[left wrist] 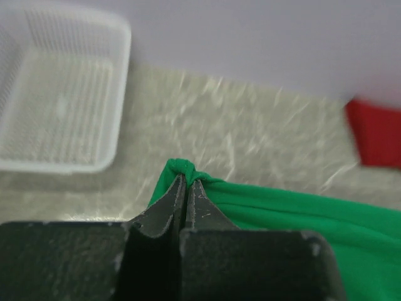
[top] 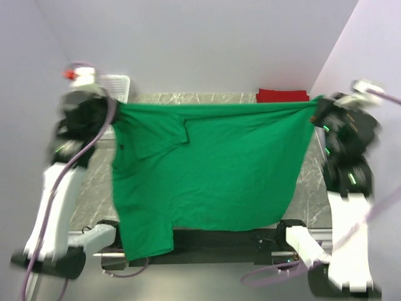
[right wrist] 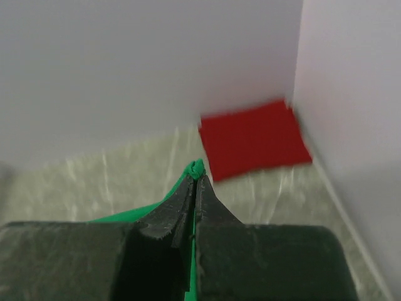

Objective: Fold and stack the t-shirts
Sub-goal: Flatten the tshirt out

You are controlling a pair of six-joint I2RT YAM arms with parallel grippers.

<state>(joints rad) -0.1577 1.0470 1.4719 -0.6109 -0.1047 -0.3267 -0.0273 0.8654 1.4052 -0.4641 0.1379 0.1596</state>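
The green t-shirt hangs stretched between my two grippers, held up above the table, its lower edge draping over the near table edge. My left gripper is shut on its left corner; in the left wrist view the cloth bunches at the tips. My right gripper is shut on the right corner; in the right wrist view a green tuft sticks out of the tips. The red t-shirt lies folded at the back right corner, and it also shows in the right wrist view.
A white mesh basket stands at the back left of the marble table, also in the left wrist view. Walls close in behind and on both sides. The arm bases sit at the near edge.
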